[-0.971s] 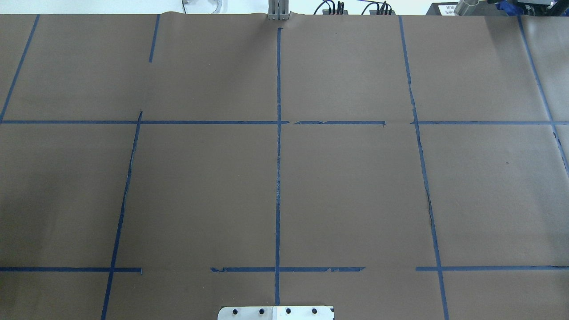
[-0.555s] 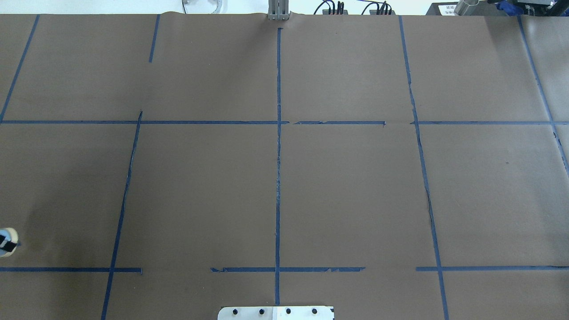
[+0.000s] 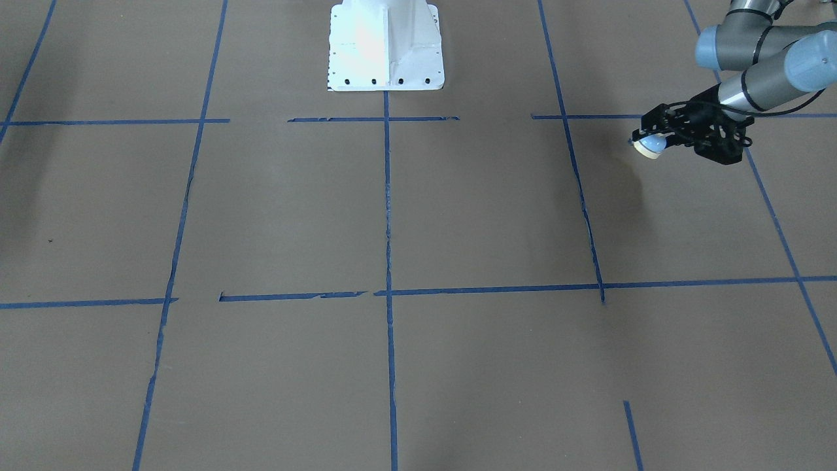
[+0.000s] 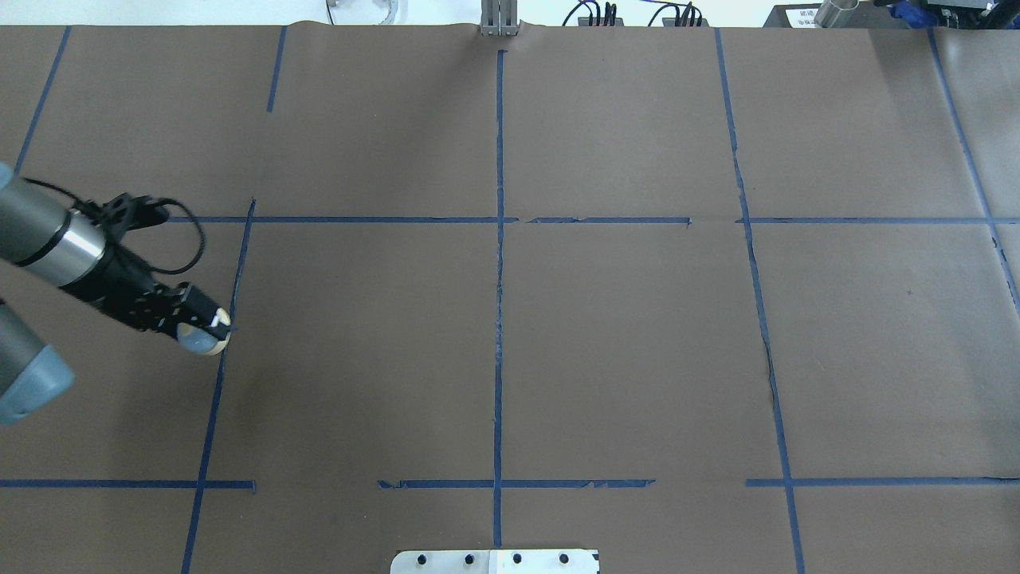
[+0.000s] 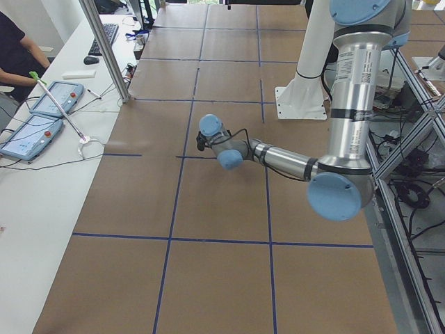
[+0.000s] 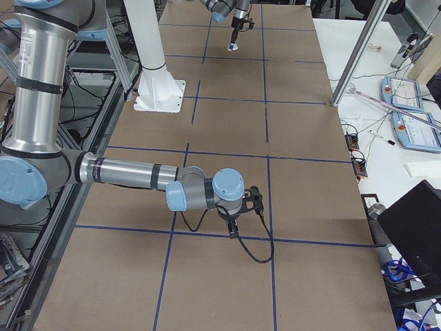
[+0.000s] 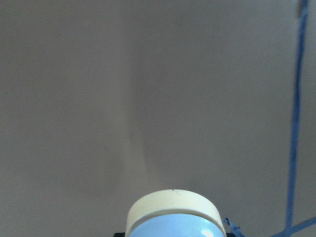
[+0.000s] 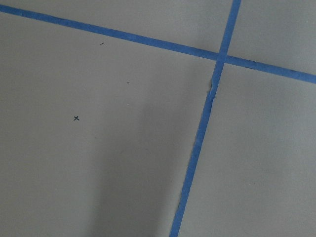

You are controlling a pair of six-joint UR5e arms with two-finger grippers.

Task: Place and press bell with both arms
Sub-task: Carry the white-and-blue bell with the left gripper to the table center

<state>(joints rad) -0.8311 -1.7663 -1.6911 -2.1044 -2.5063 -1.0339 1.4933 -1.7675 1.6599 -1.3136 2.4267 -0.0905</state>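
Observation:
My left gripper [image 4: 201, 329] is shut on the bell [image 4: 205, 338], a small bell with a light blue dome and a cream base ring. It is held tilted, base outward, above the brown table over a blue tape line at the left. It also shows in the front-facing view [image 3: 649, 146] and at the bottom of the left wrist view [image 7: 174, 215]. The right gripper [image 6: 234, 222] shows in the exterior right view and just at the top edge of the exterior left view, pointing down near the table. I cannot tell if it is open or shut.
Blue tape lines [image 4: 499, 279] divide the brown paper table. The white bolted pedestal [image 3: 384, 46] stands at the robot's side. Tablets [image 5: 42, 118] and a metal post [image 5: 104, 49] are on the operators' bench, and a person's arm is at its edge.
The left arm has come into the overhead view from the left edge. It carried the bell to the right and away from the robot.

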